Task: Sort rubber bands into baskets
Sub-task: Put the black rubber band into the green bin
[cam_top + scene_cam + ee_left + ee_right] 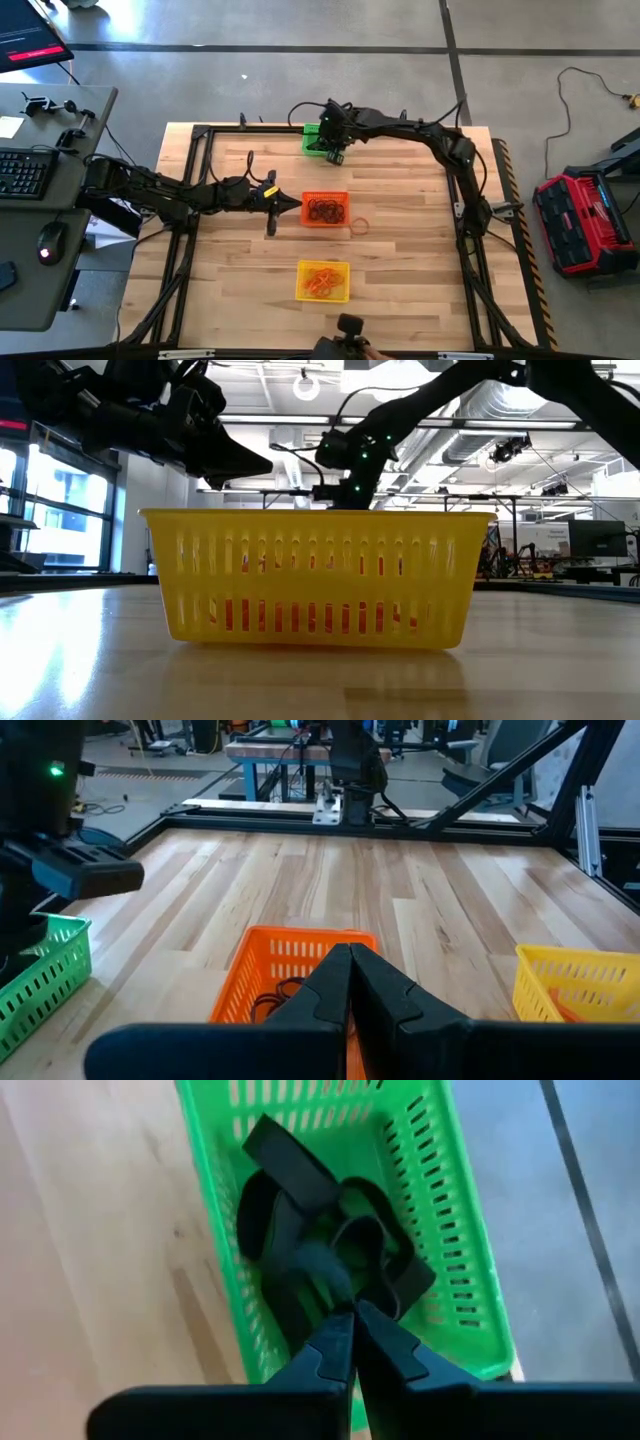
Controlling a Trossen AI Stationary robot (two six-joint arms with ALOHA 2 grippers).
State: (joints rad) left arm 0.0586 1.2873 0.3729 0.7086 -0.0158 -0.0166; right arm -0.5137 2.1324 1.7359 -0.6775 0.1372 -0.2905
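Three mesh baskets stand in a row on the wooden table (410, 250): the green basket (318, 141) holds thick black bands (330, 1240), the orange basket (325, 209) thin dark bands (324, 210), the yellow basket (323, 281) orange bands (322, 280); one thin loose band (358, 226) lies just beside the orange basket. The left gripper (296, 204) is closed on nothing at the orange basket's edge; the right gripper (352, 1320) hangs closed and empty over the green basket. No legible writing shows.

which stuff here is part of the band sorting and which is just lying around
Job: green basket with thick black bands; orange basket with dark bands; yellow basket with orange bands; loose band.

Lying about: keyboard, mouse, red case.
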